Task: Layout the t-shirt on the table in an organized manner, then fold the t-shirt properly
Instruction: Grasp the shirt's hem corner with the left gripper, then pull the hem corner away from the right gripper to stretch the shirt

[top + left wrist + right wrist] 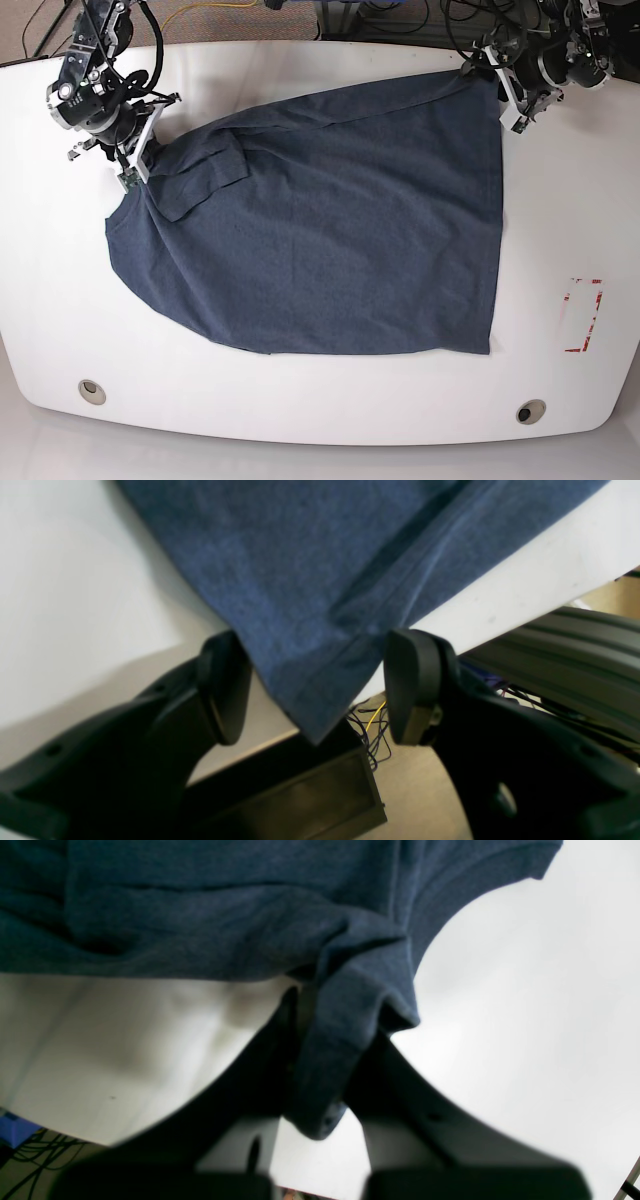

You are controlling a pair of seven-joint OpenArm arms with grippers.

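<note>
The dark blue t-shirt (330, 230) lies spread over most of the white table (300, 420), with a sleeve folded over at its left. My right gripper (135, 170) is at the shirt's far-left edge and is shut on a bunched fold of the t-shirt (345, 1005). At the shirt's far-right corner my left gripper (497, 88) stands open. In the left wrist view the hemmed corner of the t-shirt (310, 630) hangs past the table edge between the spread fingers (407, 690), which do not pinch it.
Two round grommet holes (91, 391) (530, 411) sit near the front edge. A red-outlined rectangle mark (583, 315) is at the right. Cables (372, 725) and dark framing lie beyond the table's far edge.
</note>
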